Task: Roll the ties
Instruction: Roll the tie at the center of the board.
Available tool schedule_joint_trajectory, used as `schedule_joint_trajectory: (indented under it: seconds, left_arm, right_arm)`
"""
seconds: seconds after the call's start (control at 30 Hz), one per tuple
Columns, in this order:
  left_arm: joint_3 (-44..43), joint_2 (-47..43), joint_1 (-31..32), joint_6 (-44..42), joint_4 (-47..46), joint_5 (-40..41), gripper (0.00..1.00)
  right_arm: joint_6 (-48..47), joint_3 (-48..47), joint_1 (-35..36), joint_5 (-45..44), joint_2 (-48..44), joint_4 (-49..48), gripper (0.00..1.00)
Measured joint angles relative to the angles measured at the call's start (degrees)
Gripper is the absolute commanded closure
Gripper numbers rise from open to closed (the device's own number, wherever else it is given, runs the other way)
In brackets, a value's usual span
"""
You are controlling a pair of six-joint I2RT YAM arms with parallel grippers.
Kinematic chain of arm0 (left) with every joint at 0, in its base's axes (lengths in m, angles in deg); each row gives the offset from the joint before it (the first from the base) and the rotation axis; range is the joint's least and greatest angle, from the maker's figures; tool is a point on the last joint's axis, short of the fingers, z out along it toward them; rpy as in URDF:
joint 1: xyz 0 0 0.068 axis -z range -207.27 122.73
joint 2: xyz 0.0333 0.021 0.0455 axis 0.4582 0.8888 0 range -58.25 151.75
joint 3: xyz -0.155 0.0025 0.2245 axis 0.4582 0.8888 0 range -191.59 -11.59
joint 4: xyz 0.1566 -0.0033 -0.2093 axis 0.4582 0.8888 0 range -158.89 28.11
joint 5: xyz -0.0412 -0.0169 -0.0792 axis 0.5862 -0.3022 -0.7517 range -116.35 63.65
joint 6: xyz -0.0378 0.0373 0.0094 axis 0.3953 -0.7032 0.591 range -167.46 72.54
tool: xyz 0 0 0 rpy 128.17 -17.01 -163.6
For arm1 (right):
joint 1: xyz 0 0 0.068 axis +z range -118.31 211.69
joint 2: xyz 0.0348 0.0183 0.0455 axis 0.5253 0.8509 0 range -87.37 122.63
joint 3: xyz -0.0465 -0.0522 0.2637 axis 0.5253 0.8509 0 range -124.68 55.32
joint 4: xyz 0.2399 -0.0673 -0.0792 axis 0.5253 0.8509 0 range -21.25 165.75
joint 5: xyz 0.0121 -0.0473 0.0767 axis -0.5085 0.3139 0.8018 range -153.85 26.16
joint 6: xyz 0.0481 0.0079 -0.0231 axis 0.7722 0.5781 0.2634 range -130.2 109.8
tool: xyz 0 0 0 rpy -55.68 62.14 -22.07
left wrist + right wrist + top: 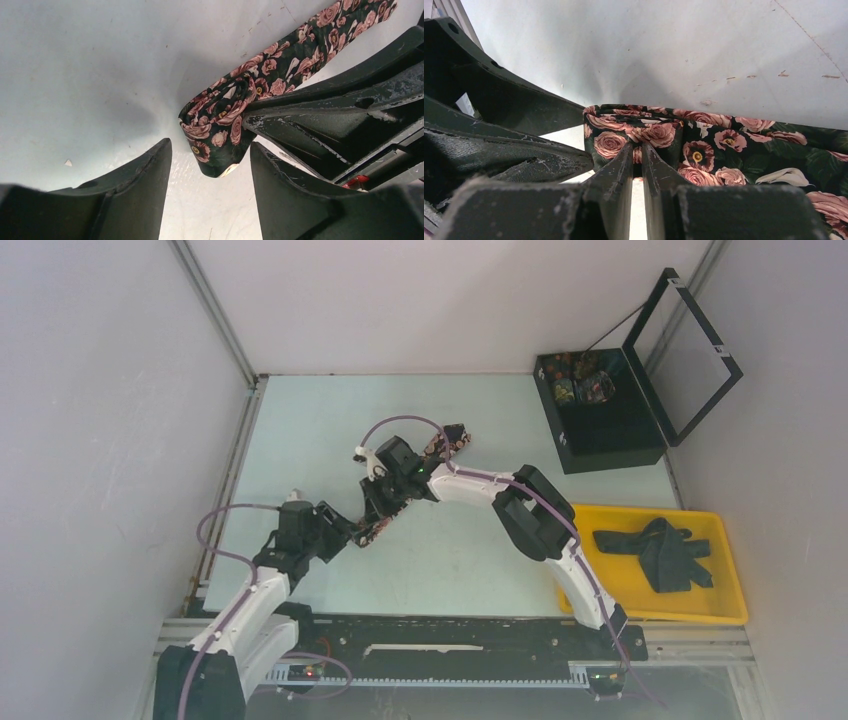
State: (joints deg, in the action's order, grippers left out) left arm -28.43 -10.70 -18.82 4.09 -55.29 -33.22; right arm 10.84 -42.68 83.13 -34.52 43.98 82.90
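Top external view: a floral tie [450, 442], black with pink roses, lies slanted across the middle of the pale table [480, 560], its far end lying free. Right wrist view shows the right gripper [637, 150] with its 2 fingers pressed almost together, pinching the near end of the floral tie where the fabric doubles back on itself. Left wrist view shows the left gripper [210, 167] with its fingers spread wide on either side of that curled end, neither one touching the fabric as far as can be seen. At the table's right edge a yellow tray [650, 615] holds a heap of dark ties [660, 552]; beyond it a black box [610, 445] stands with its lid up, rolled ties [578, 380] inside
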Motion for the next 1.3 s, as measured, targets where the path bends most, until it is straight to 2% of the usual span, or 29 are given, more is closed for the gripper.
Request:
schedule_joint_trajectory:
  seconds: [0.43, 0.8, 0.87, 1.1, 1.2, 1.3]
  left_arm:
    - [6.2, -1.1, 0.0, 8.2, -9.5, 0.6, 0.39]
    - [8.4, 5.7, 0.0, 11.9, -20.0, 0.7, 0.48]
    - [8.4, 7.5, 0.0, 12.1, -22.0, 0.7, 0.54]
    - [8.2, 12.2, 0.0, 12.9, -26.2, 0.5, 0.89]
    - [7.7, 12.7, 0.1, 12.9, -26.3, 0.4, 0.97]
    - [7.0, 12.1, 0.3, 12.8, -24.6, 0.8, 1.0]
  right_arm:
    - [0.0, 0.7, -0.4, 0.6, 0.0, -1.2, 0.86]
    - [0.2, 1.2, -0.7, 1.2, 0.1, -2.4, 0.87]
    - [0.2, 1.2, -0.7, 1.2, 0.1, -2.4, 0.87]
    - [0.4, 1.2, -0.7, 1.1, 0.2, -2.7, 0.87]
    - [0.8, 1.2, -0.8, 1.2, 0.2, -2.7, 0.84]
    - [1.4, 0.9, -0.8, 1.2, 0.2, -2.3, 0.81]
